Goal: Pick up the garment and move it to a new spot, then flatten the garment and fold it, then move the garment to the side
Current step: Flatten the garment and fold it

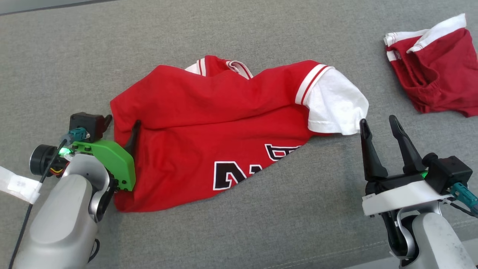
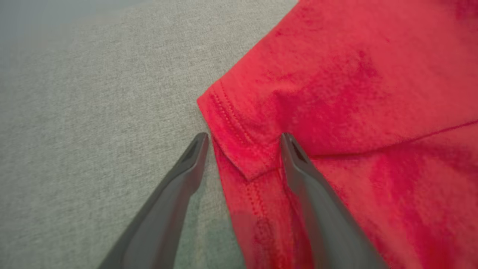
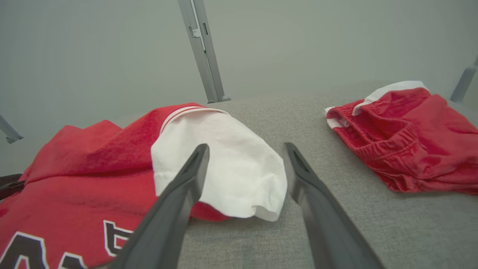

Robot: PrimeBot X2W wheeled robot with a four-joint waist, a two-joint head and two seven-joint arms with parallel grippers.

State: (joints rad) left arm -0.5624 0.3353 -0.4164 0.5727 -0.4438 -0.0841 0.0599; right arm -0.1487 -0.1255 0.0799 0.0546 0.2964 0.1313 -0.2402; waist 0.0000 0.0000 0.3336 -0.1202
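Note:
A red jersey, the garment (image 1: 224, 112), lies crumpled on the grey padded surface, with black lettering near its front edge and a white sleeve (image 1: 336, 101) sticking out to the right. My left gripper (image 1: 121, 127) is at the garment's left edge and stands open. In the left wrist view its jaws (image 2: 242, 140) straddle a folded hem corner of the garment (image 2: 354, 74), one finger over red cloth, the other over bare surface. My right gripper (image 1: 378, 122) stands open just short of the white sleeve (image 3: 224, 157), holding nothing.
Red shorts with white trim (image 1: 437, 71) lie bunched at the far right, also seen as the shorts (image 3: 403, 138) in the right wrist view. The grey surface (image 1: 261, 231) stretches bare in front. A metal post (image 3: 203, 48) rises behind the surface.

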